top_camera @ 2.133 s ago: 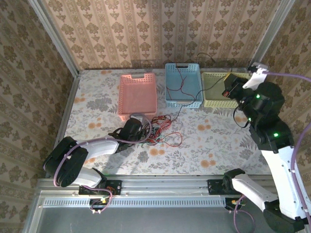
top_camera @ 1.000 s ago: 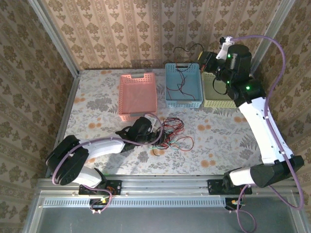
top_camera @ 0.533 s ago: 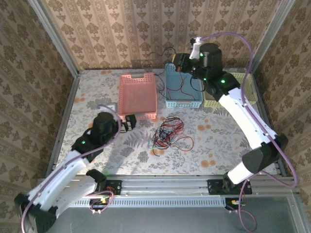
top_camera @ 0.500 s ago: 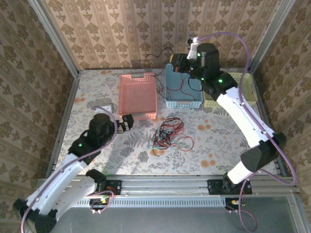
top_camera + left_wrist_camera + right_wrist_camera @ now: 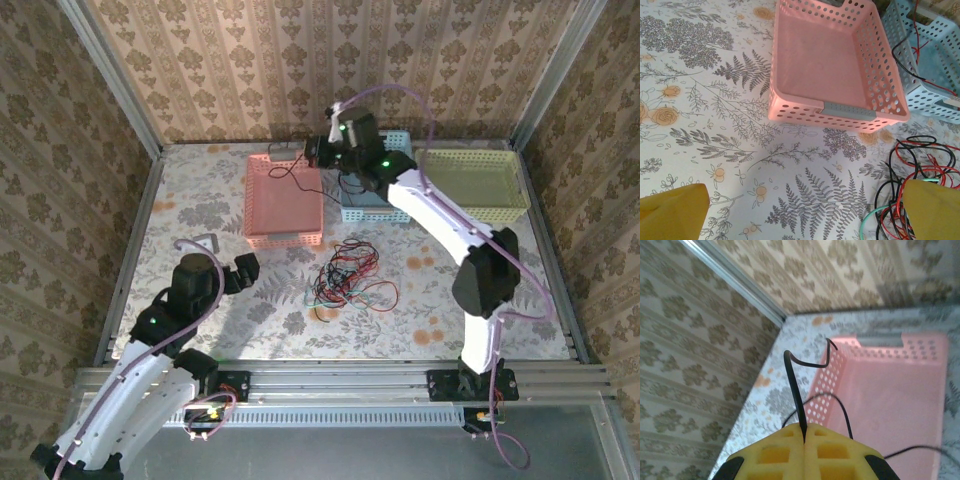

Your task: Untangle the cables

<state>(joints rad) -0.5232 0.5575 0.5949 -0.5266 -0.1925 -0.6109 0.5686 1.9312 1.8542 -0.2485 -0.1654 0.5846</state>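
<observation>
Above the pink basket's [image 5: 284,195] far edge the right fingers [image 5: 804,436] pinch a black cable [image 5: 793,385] (its end curled); left fingers [image 5: 244,271] stand spread near its front.

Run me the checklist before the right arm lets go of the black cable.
1. Right gripper shut on black cable: ok.
2. Cable hanging over pink basket: ok.
3. Cable's far end free of the tangle: cannot tell.
4. Left gripper open, apart from tangle: ok.
5. Tangle fully sorted: not ok.
</observation>
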